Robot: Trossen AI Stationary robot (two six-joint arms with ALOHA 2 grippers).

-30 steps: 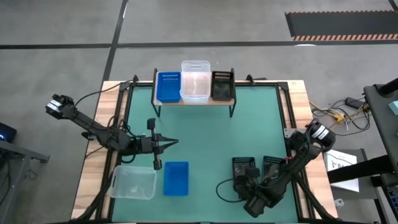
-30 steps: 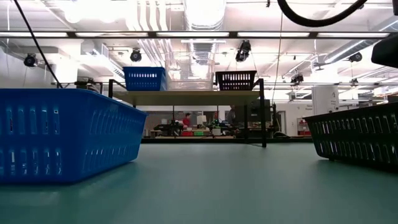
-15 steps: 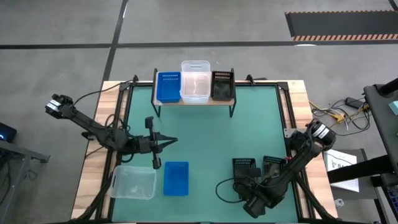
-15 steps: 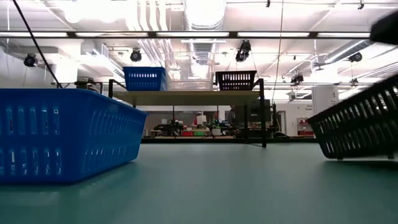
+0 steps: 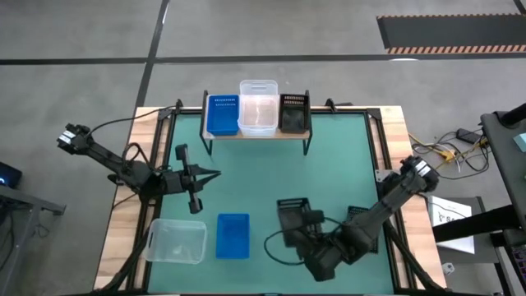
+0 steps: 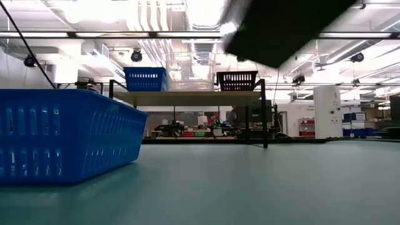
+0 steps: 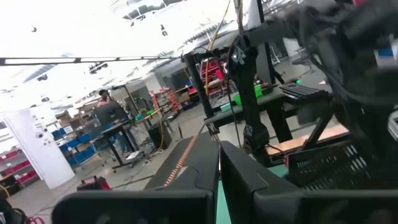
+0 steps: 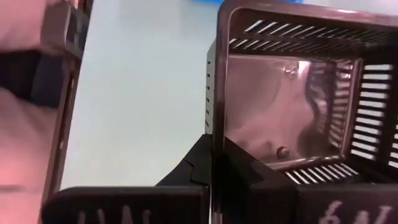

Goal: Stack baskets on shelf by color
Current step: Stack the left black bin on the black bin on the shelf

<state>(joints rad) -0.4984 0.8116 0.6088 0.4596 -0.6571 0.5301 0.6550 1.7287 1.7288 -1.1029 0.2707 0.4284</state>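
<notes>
Black mesh basket (image 5: pixel 293 216) lifted off the green tabletop (image 5: pixel 263 181), near the front centre-right, pinched by one wall in the right gripper (image 8: pixel 214 163); fingers closed on that wall, one inside, one outside. A second black basket (image 5: pixel 358 215) sits on the table just to its right, mostly hidden by the arm. Blue basket (image 5: pixel 233 235) and clear basket (image 5: pixel 176 241) sit side by side at front left.

Shelf (image 5: pixel 256 131) at the table's far edge: blue basket (image 5: pixel 221 114), clear stack (image 5: pixel 258 105), black basket (image 5: pixel 293 112), left to right.

Left gripper (image 5: pixel 212 173) hovers over the table's left middle, fingers together, holding nothing.

Table has wooden side borders. Floor is grey concrete with a hazard-striped mat (image 5: pixel 448 33). Low view shows workbenches and ceiling ducts behind. No legible writing.
</notes>
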